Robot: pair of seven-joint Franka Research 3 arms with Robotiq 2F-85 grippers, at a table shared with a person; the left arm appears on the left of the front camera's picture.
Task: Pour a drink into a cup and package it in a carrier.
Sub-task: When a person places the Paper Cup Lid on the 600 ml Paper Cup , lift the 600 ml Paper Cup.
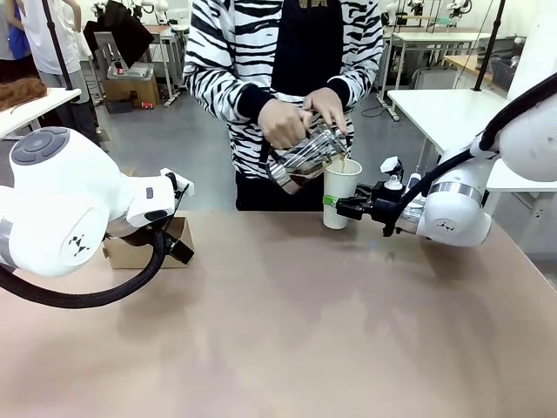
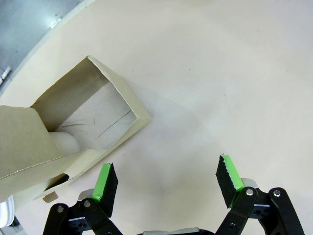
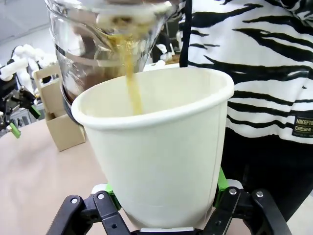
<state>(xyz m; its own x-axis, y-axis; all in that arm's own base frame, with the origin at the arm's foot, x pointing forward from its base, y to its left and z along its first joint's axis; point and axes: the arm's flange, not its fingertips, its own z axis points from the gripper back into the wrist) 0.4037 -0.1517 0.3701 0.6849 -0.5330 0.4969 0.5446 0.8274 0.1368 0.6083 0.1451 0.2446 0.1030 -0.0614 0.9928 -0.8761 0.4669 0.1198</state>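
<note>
The cup (image 1: 341,185), white paper w/ open top, is near the far edge of the table (image 1: 296,331), a bit right of centre, in front of the person (image 1: 287,52). The right gripper (image 1: 338,206) reaches in from the right side & pinches the cup low on its wall. There is one green pad on each side, both touching the paper, clear in right wrist view. The cup is upright. Whether its bottom rests on the table or is just above it, I cannot tell.

The person holds the glass jug (image 1: 306,157) w/ both hands, tilted over the cup, spout just above the rim. One hand (image 1: 281,124) is closed around the handle side; the other hand (image 1: 327,106) lies on top of the jug. A thin brown stream of the drink (image 3: 132,81) falls from the spout into the cup. Darker drink is visible low in the jug. The level inside the cup is hidden by its wall.

The carrier (image 1: 139,254), brown cardboard, is on the table at the robot's left, well apart from the cup & partly behind the left arm (image 1: 70,209). In left wrist view one compartment opens upward and its bare bottom is visible. The left gripper (image 2: 167,177) hangs over the table just beside the carrier, not touching it. Its fingers are spread wide, w/ only bare table btw. them.
</note>
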